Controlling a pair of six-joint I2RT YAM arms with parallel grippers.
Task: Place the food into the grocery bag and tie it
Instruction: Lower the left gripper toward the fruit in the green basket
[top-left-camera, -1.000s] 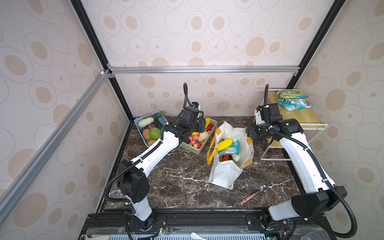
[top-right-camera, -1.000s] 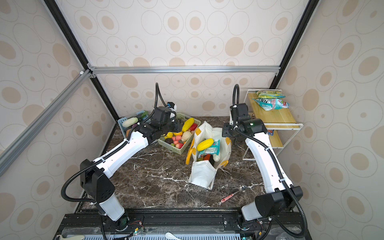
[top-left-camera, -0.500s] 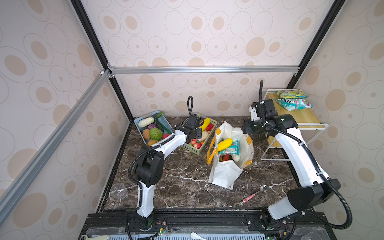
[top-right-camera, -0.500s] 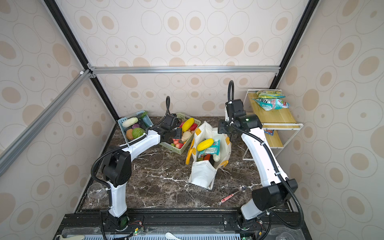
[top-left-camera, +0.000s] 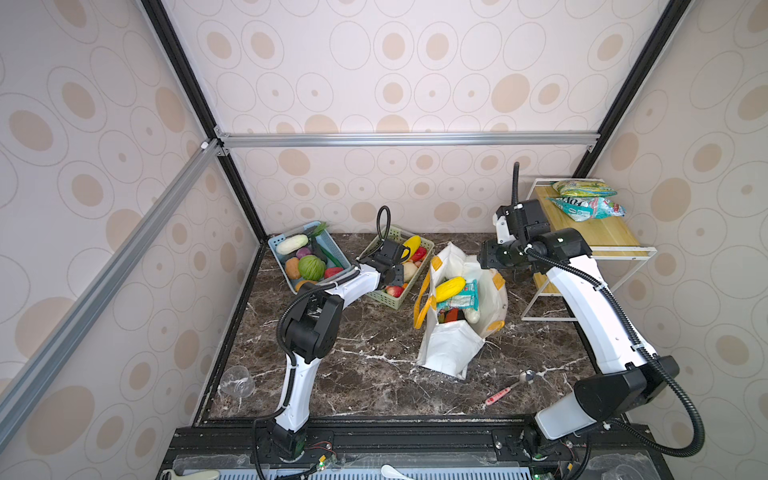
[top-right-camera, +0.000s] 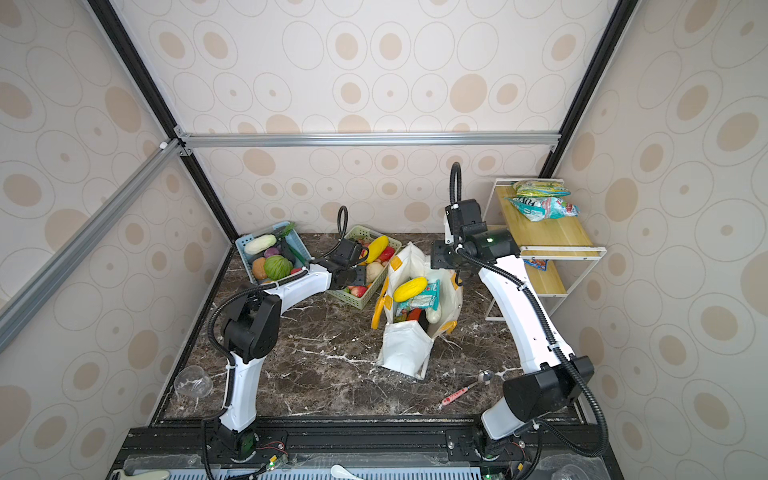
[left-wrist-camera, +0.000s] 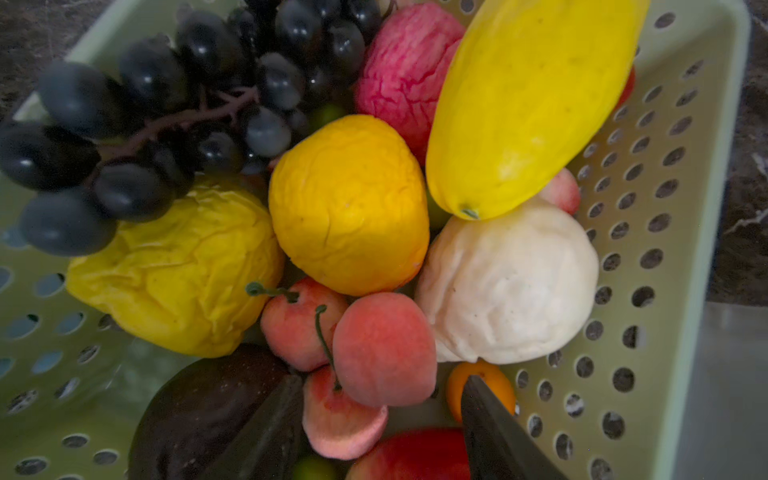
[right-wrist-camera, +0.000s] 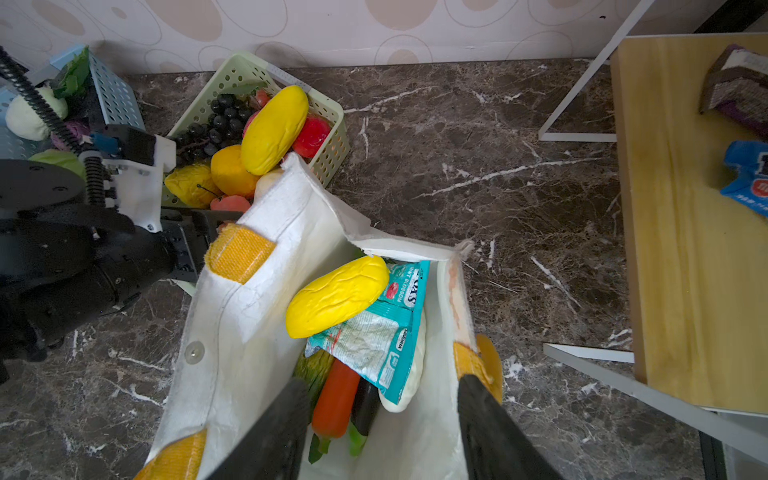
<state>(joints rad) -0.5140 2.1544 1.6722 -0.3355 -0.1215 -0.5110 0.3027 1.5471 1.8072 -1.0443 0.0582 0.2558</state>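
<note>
Your left fingers (left-wrist-camera: 266, 432), spread and empty, hang in the green basket (left-wrist-camera: 665, 232) with the pink peaches (left-wrist-camera: 382, 349) just ahead between them, and the grocery bag (top-left-camera: 446, 349) stands just right of it on the worktop (top-left-camera: 365, 332), under your spread, empty right fingers (right-wrist-camera: 278, 432).

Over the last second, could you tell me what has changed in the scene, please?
The left end effector dropped into the green basket as its arm folded back; the right end effector shifted only slightly above the grocery bag. Both are open and empty. The bag and the food in it stayed put.
</note>
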